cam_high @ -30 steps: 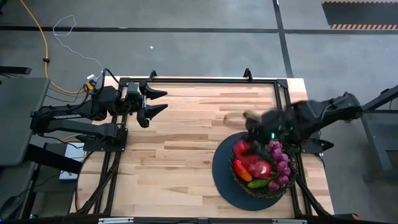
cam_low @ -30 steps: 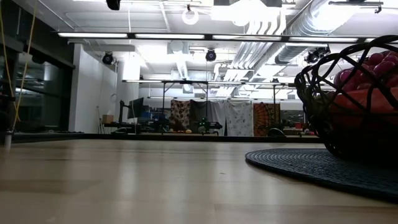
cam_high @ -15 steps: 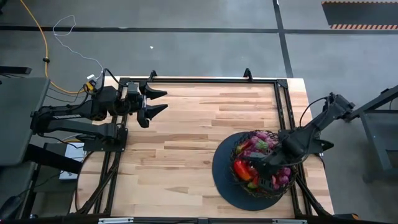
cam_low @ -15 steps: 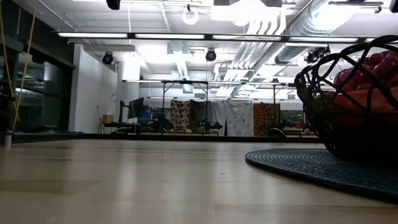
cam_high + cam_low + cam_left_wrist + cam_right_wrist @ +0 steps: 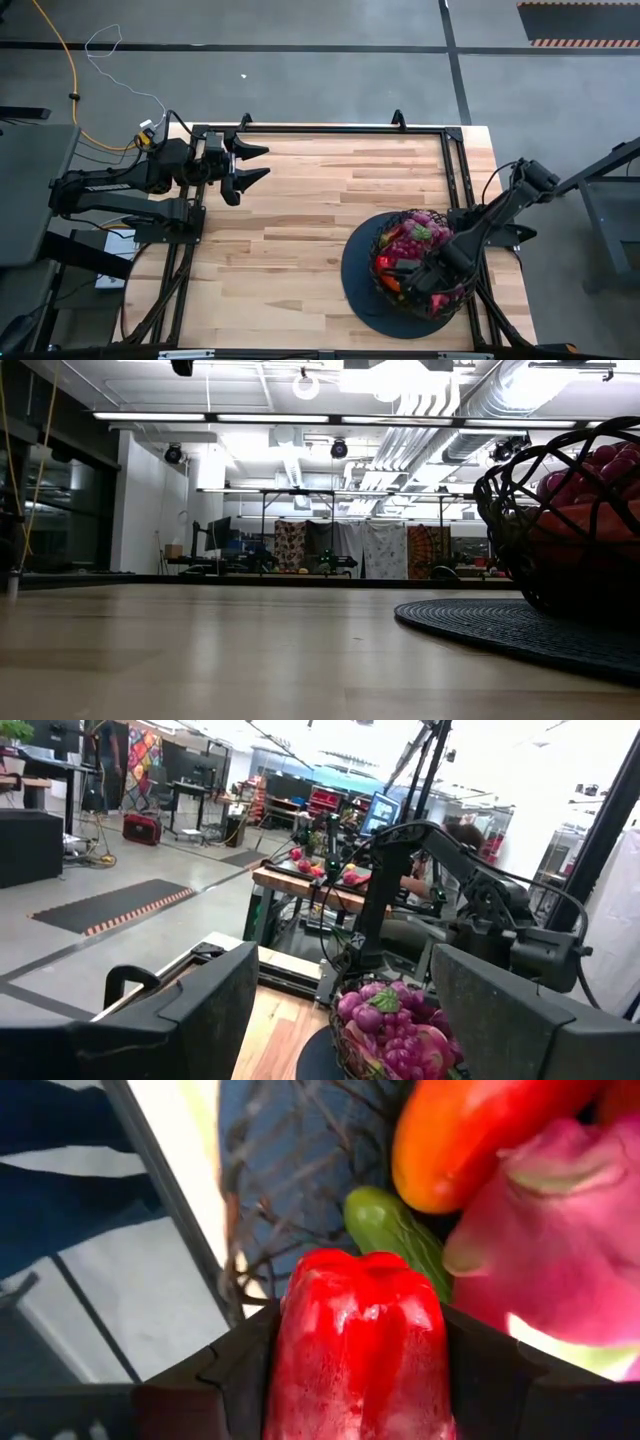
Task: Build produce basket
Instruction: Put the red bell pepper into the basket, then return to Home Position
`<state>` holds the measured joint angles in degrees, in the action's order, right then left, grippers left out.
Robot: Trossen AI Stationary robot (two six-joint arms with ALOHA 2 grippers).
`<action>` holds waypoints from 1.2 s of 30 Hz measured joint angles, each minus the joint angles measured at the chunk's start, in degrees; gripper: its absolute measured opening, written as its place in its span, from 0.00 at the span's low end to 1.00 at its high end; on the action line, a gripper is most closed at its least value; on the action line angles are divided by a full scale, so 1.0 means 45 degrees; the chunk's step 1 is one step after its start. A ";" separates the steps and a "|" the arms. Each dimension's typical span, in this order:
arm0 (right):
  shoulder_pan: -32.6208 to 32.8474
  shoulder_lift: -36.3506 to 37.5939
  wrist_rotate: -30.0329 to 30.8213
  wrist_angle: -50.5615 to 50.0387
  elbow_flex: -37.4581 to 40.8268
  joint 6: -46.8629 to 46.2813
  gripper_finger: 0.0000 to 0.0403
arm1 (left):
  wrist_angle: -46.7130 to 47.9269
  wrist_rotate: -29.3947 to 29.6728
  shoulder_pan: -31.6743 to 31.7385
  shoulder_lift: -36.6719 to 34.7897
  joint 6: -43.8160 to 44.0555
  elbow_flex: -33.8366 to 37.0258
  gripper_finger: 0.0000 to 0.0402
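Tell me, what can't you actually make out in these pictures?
- Basket contents, high view: the right gripper and its arm cover much of the produce.
- Basket, low view: cut off by the picture's right edge; the arms don't show.
- Red pepper, right wrist view: its lower part is cut off.
- Left gripper: idle, open, at the table's far left corner.

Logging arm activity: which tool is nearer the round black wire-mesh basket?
Right. The right tool is over the round black wire-mesh basket, gripping a red pepper; the left tool waits across the table.
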<state>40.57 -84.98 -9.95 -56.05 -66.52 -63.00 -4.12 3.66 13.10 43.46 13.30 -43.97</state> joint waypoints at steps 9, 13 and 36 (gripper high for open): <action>0.0011 -0.0037 -0.0002 -0.0336 0.0000 0.0034 0.63 | 0.0000 -0.0005 0.0000 0.0000 -0.0330 -0.0005 0.71; -0.0023 -0.0037 -0.0167 -0.0477 -0.0195 0.0548 0.77 | 0.0001 -0.0005 0.0000 0.0000 -0.0332 -0.0005 0.71; -0.5606 0.0118 0.5434 -0.3606 -0.6555 0.8145 0.99 | 0.0000 -0.0005 0.0000 -0.0012 -0.0094 -0.0010 0.71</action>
<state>15.34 -84.45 14.51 -72.28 -96.02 -26.35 -4.12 3.64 13.10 43.41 12.87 -44.01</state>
